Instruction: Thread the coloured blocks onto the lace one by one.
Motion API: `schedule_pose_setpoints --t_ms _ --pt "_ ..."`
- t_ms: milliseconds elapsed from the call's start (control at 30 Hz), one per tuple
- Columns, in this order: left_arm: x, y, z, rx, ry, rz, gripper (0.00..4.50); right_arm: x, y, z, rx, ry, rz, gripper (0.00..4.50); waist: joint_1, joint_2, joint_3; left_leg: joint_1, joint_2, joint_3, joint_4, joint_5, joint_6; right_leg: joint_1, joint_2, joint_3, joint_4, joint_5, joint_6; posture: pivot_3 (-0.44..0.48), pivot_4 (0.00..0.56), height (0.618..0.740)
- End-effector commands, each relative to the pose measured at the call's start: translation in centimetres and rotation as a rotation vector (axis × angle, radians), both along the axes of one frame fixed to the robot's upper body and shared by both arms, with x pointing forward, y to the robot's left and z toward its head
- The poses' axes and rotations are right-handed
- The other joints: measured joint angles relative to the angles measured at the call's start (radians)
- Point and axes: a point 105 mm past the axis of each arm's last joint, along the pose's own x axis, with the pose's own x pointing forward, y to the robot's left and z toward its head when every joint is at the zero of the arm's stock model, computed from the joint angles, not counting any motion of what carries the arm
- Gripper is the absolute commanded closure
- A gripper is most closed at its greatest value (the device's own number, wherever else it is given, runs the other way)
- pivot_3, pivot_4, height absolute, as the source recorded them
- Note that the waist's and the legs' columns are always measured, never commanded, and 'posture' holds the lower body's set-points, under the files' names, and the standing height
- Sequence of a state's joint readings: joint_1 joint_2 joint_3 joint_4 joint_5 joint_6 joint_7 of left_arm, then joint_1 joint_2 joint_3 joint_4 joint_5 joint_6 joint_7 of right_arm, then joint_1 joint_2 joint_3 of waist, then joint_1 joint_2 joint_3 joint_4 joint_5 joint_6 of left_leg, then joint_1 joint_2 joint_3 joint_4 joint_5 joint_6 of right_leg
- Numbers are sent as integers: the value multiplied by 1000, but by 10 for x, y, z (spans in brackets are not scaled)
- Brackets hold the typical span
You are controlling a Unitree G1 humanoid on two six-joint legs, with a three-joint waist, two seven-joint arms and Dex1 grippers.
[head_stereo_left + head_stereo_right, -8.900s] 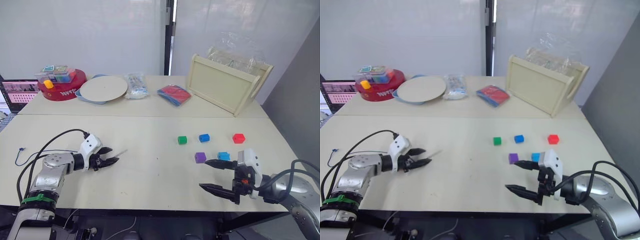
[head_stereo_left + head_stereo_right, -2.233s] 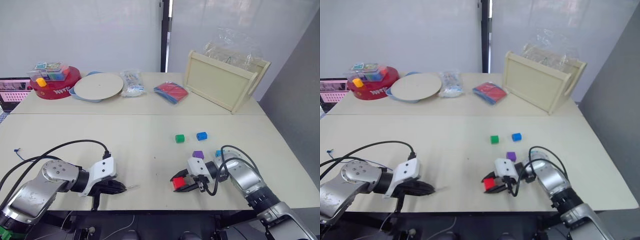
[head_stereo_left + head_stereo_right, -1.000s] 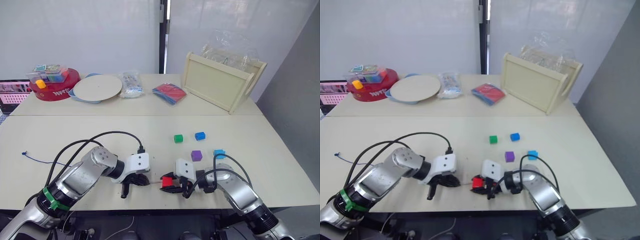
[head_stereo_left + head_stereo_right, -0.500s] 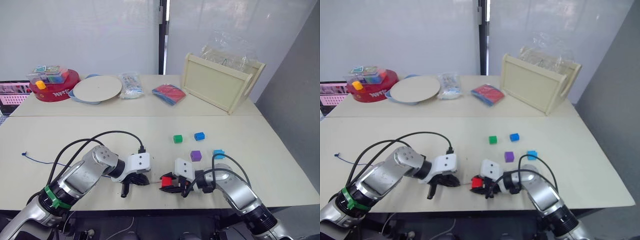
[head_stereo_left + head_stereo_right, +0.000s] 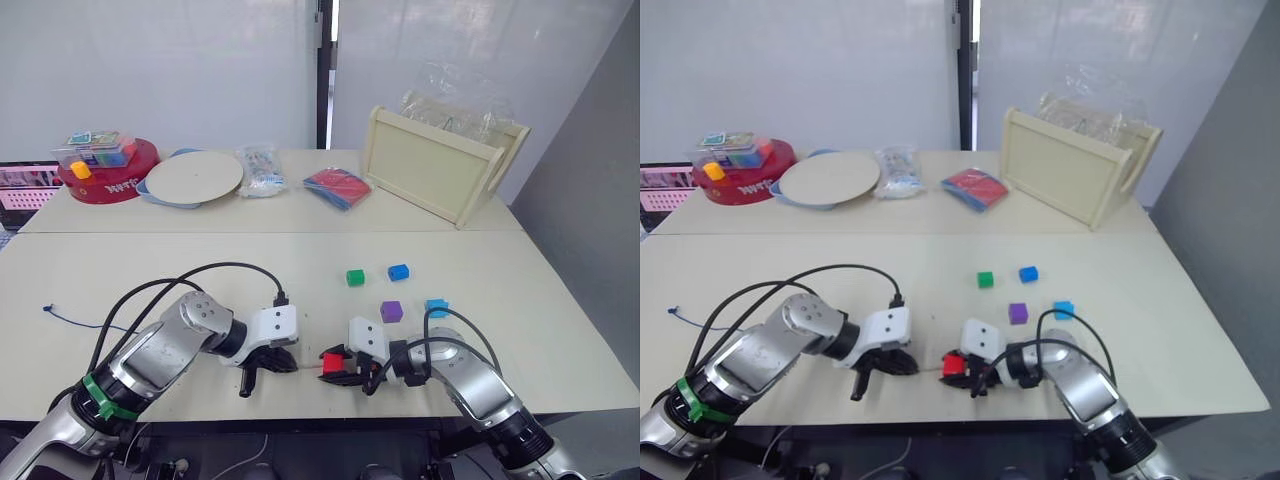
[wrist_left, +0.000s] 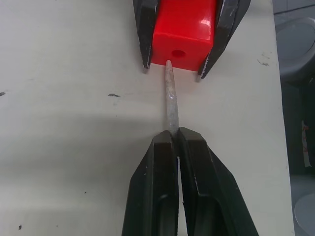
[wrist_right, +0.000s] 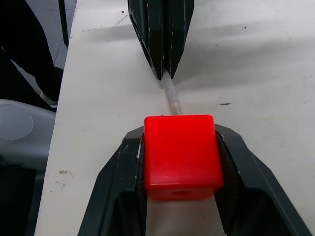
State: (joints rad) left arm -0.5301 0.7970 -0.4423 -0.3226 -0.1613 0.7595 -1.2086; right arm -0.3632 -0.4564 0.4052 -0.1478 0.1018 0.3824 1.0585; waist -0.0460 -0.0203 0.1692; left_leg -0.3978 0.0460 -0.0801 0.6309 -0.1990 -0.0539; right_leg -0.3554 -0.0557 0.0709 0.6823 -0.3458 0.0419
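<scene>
One red block (image 6: pixel 184 32) clamped in right hand (image 7: pixel 179 152) | left hand (image 6: pixel 175 142) pinching lace tip (image 6: pixel 170 96) (just touching block's hole)

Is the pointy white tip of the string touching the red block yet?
Touching. In the left wrist view the lace's pale tip meets the face of the red block, just beside its hole, not in it. The left end effector pinches the tip.

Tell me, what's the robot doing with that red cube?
It is threading blocks onto a lace. The right hand grips the red cube near the front edge of the table. The left hand pinches the lace by its stiff pale tip, which touches the cube just beside the hole, not yet in. The green, blue, purple and cyan cubes wait on the table.
</scene>
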Motion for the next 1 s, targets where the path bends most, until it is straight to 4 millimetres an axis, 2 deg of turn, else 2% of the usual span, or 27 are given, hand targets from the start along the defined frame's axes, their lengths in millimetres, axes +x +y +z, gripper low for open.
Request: schedule_pose_setpoints --t_ms 33,433,767,1000 --pt "-10 -17 15 -74 -29 -85 4500 0 2 -12 -30 19 -23 3314 0 0 0 0 0 0 0 0 0 0 0 0 0 0 0 0 150 740" --pt "-11 -28 19 -97 -38 -139 4500 -2 4 -13 -33 25 -23 3314 2 0 0 0 0 0 0 0 0 0 0 0 0 0 0 0 150 740" --pt "-17 -22 17 -84 8 -150 4500 4 -3 -13 -32 26 -84 3314 0 0 0 0 0 0 0 0 0 0 0 0 -1 0 0 0 150 740" --pt "-19 -26 17 -89 17 -166 4500 4 0 -13 -21 32 -90 3314 -9 -1 0 0 2 0 -4 0 0 -1 2 0 -2 0 0 0 150 740"
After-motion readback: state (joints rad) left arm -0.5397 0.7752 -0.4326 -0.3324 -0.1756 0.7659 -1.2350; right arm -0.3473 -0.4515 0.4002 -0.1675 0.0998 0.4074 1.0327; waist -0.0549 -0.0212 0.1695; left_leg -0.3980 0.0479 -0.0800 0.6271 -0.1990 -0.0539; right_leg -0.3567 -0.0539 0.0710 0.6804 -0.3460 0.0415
